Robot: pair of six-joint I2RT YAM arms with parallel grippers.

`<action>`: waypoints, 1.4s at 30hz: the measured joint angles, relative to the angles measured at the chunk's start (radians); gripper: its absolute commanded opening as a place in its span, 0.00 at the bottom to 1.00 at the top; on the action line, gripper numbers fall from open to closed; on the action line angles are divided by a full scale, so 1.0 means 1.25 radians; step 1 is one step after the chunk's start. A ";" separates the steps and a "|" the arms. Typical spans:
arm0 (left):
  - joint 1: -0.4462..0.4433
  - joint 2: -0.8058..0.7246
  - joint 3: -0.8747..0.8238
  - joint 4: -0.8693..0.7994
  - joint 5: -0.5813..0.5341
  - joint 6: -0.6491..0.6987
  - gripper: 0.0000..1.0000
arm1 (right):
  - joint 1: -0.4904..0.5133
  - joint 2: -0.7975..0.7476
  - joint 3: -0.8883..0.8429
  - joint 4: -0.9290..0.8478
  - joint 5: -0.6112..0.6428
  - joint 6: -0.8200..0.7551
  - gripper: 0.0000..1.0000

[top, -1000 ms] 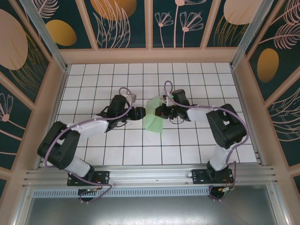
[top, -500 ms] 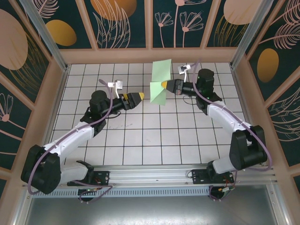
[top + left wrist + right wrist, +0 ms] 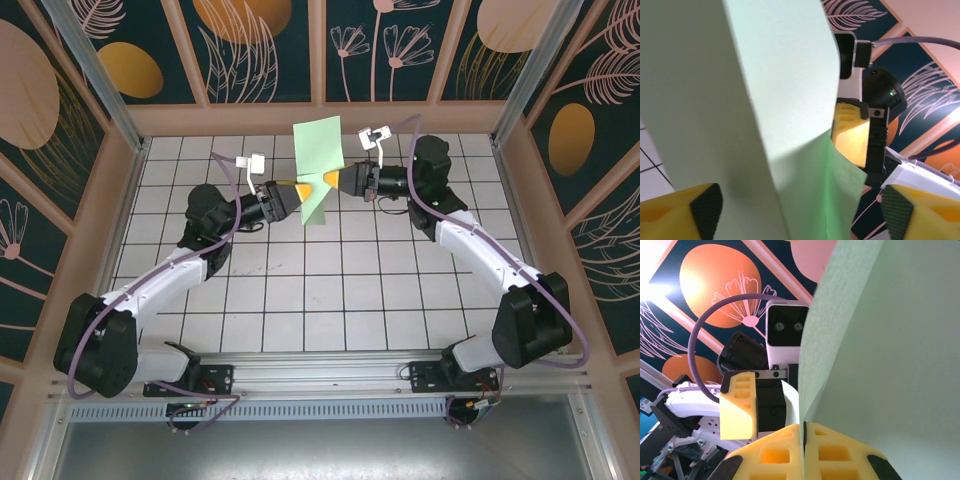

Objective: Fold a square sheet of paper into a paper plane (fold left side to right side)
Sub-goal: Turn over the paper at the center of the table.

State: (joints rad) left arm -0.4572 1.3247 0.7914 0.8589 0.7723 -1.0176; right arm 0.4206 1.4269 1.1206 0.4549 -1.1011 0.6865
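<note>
Bright, even light, faint shadows.
Up close the paper (image 3: pixel 740 100) blurs; glare whitens the right wrist view's upper-left corner.

No words, labels, brand marks, numbers or signs can be read in any of the views. The square sheet of paper (image 3: pixel 318 158) is plain pale green with no print on it, and the wall panels (image 3: pixel 262 55) carry only leaf, flower and disc drawings, no lettering.
</note>
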 measured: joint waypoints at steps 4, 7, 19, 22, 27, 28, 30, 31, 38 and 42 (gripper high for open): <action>0.000 0.000 0.000 0.042 0.005 -0.023 0.52 | 0.000 0.000 0.000 0.021 0.000 0.021 0.10; 0.000 0.000 0.000 0.051 0.005 -0.027 0.41 | 0.000 0.000 -0.005 0.028 0.000 0.027 0.13; -0.005 -0.022 0.002 -0.119 -0.043 0.072 0.02 | -0.031 -0.043 -0.027 -0.120 0.085 -0.055 0.53; -0.024 -0.050 0.016 -0.279 -0.114 0.157 0.00 | -0.055 -0.080 -0.022 -0.266 0.222 -0.138 0.59; -0.100 -0.091 0.074 -0.569 -0.307 0.273 0.00 | -0.076 -0.113 -0.013 -0.492 0.544 -0.226 0.69; -0.119 -0.095 0.087 -0.626 -0.355 0.287 0.00 | -0.085 -0.118 -0.017 -0.526 0.606 -0.234 0.72; -0.158 -0.094 0.110 -0.726 -0.443 0.300 0.00 | -0.103 -0.135 -0.038 -0.563 0.691 -0.240 0.78; -0.180 -0.090 0.122 -0.782 -0.494 0.303 0.00 | -0.113 -0.148 -0.055 -0.580 0.734 -0.245 0.82; -0.352 0.081 0.321 -1.163 -0.821 0.242 0.00 | -0.122 -0.210 -0.128 -0.634 0.898 -0.251 0.92; -0.413 0.218 0.431 -1.352 -0.966 0.160 0.00 | -0.122 -0.216 -0.141 -0.637 0.939 -0.252 0.94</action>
State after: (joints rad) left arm -0.9733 1.5970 1.3304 -0.8310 -0.4351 -0.8177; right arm 0.2680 1.1564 0.9443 -0.3416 0.0727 0.3717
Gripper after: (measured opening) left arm 0.046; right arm 0.933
